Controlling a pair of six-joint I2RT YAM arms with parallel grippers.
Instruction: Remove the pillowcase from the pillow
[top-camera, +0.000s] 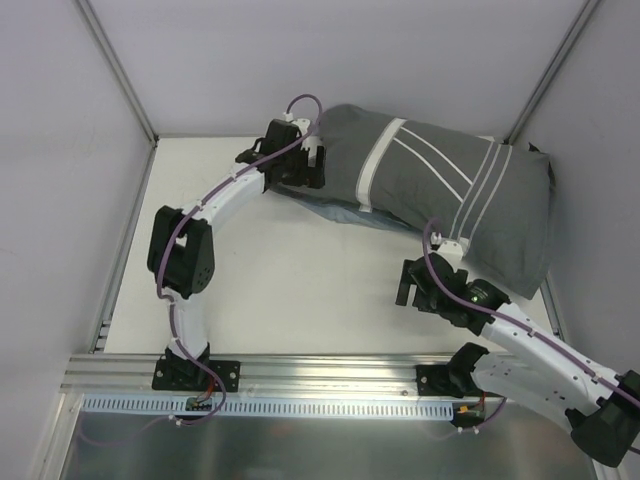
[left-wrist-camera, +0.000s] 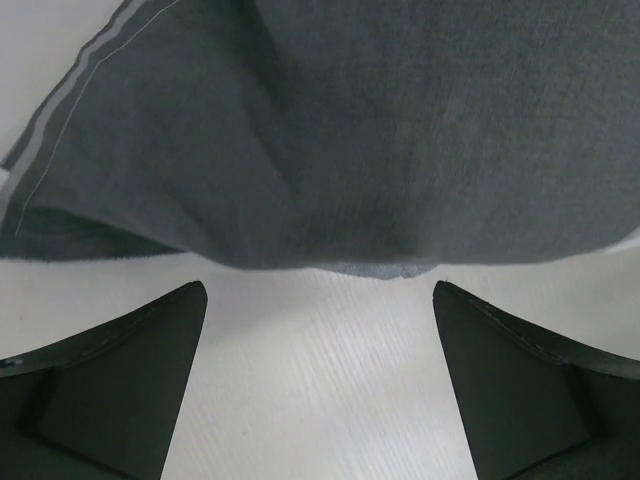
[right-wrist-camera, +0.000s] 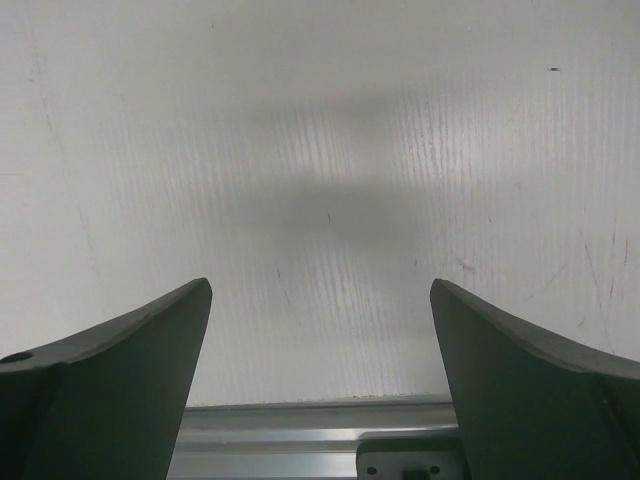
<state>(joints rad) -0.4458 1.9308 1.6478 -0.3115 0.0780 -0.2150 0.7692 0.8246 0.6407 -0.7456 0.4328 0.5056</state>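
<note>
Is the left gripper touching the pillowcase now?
Apart. The left wrist view shows a strip of white table between the lower edge of the pillowcase and the fingertips of the open left gripper.

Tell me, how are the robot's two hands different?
The left hand is far back, at the left end of the pillowcase; the right hand sits nearer, beside its front edge. The left hand faces grey cloth; the right hand faces only the table. Both are open and hold nothing.
</note>
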